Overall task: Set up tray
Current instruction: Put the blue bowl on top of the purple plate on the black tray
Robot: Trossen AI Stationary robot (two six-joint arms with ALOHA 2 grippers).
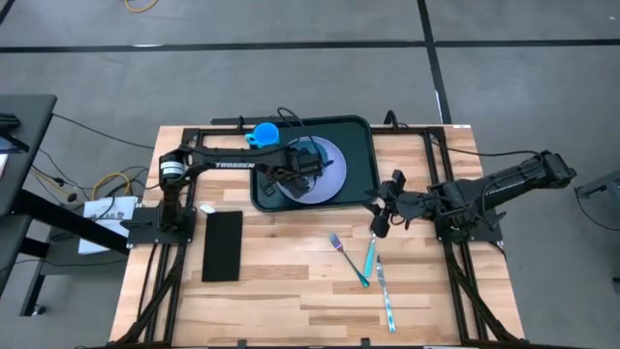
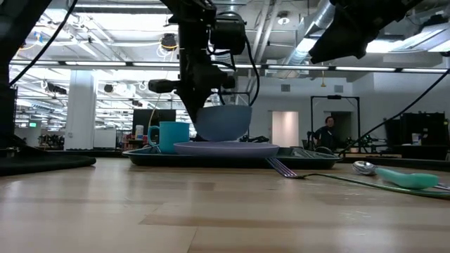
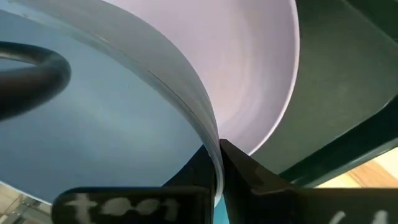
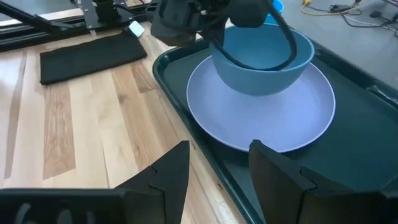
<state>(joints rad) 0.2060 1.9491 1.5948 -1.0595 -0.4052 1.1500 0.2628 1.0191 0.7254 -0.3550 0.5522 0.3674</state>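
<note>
Tray (image 1: 360, 155) sits at the table's far edge, carrying a lavender plate (image 4: 261, 109) and a blue mug (image 1: 262, 133). Left gripper (image 1: 295, 170) is clamped on the rim of a blue bowl (image 4: 264, 59) above the plate. Right gripper (image 1: 380, 215) hovers beside the tray, fingers parted and empty.

Tray (image 1: 360, 160) right strip bare (plate (image 1: 332, 167), bowl (image 4: 264, 59) crowd centre).

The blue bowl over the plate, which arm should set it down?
Left. The left gripper already pinches the blue bowl's rim just above the lavender plate in the tray. The right gripper hangs open and empty beside the tray.
</note>
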